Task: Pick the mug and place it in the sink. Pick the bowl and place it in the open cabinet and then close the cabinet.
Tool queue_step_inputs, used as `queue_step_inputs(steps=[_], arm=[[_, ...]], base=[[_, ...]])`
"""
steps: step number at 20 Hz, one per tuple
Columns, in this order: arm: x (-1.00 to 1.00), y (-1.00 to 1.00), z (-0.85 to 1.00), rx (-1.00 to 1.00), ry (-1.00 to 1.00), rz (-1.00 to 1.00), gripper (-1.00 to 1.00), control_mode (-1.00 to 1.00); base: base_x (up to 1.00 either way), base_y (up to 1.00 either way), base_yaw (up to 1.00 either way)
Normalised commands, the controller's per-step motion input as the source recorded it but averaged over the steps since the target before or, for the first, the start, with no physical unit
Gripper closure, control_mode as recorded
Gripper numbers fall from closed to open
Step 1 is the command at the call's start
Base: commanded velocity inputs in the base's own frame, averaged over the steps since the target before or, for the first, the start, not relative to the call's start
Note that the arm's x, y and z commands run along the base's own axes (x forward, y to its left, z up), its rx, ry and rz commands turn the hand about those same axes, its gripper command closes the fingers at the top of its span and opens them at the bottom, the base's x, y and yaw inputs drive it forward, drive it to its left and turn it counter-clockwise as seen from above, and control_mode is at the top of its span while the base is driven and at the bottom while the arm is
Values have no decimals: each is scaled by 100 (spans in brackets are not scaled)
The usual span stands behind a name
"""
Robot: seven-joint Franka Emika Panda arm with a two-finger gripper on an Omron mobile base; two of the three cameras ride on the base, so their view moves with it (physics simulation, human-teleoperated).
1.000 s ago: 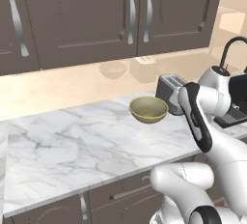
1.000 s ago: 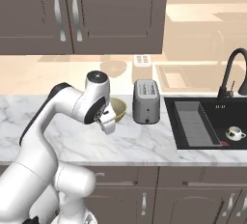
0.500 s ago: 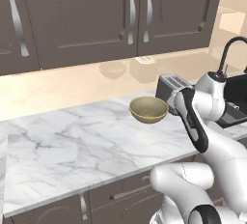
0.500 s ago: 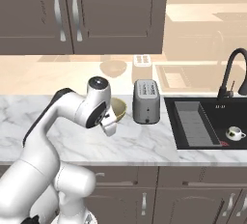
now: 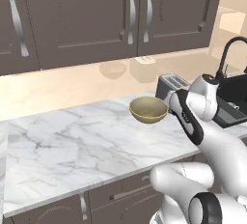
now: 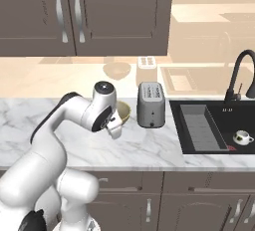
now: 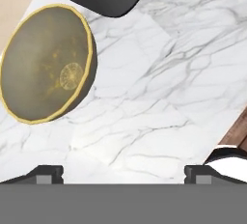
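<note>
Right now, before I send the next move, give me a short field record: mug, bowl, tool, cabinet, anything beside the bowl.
mug: in the sink, upright on the basin floor near its right end
bowl: on the marble counter, upright, empty, untouched
tool: open, holding nothing, over the counter short of the bowl
cabinet: both doors in view look shut
toaster: beside the bowl, between it and the sink

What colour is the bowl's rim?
Thin yellow, around an olive-tan bowl; clearest in the hand view.
</note>
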Motion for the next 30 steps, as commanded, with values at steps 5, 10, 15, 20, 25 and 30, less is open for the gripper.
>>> queue_step_inputs(steps=[5,10,15,20,25,30], arm=[[37,0,-7,0,0,0,-100,-100],[33,0,-10,0,0,0,-100,-100],[23,0,-20,0,-1,0,-100,-100],[21,0,-24,0,0,0,-100,-100],[14,0,-20,-2,-2,0,-100,-100],[23,0,-15,-2,0,0,-100,-100]], base=[[0,0,0],[0,0,0],[0,0,0],[0,0,0],[0,0,0],[0,0,0]])
